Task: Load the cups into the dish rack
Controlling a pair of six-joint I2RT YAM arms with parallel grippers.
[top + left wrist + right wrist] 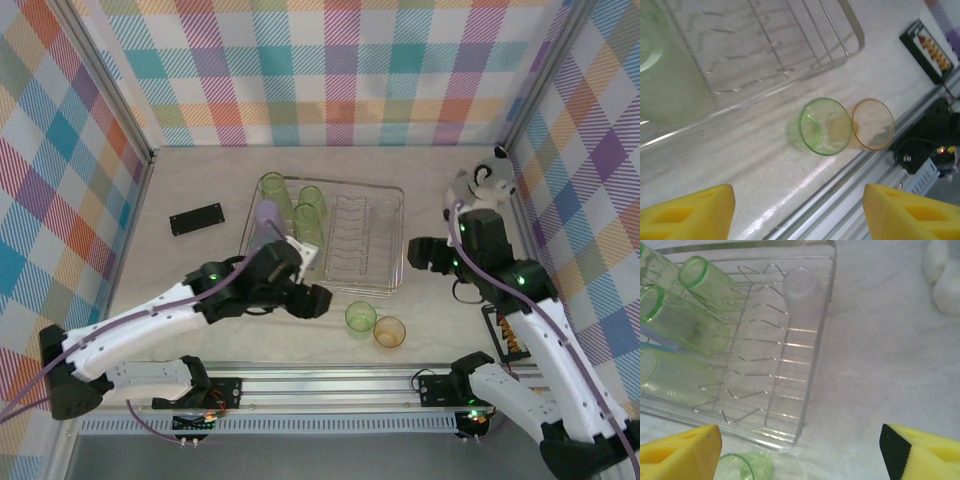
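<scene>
I see my right pincer [800, 455] spread wide above the desk [880, 365]. Four green cups [687, 322] lean inside the dish rack [812, 367] at its left. A pale cup [802, 290] stands by its right rim, and a lone green cup [747, 467] sits just outside.

Looking steeply down from above and behind the arm bases, over the whole table [200, 180]. Peering down from close at the left wrist, catching the green cup [825, 126] and orange cup [873, 124] ahead, between the left fingers [687, 212]. Facing down close at the right wrist, catching the dish rack [814, 365] ahead of the right fingers [680, 452]. Sharing that green cup and a rack corner across both wrist views.
</scene>
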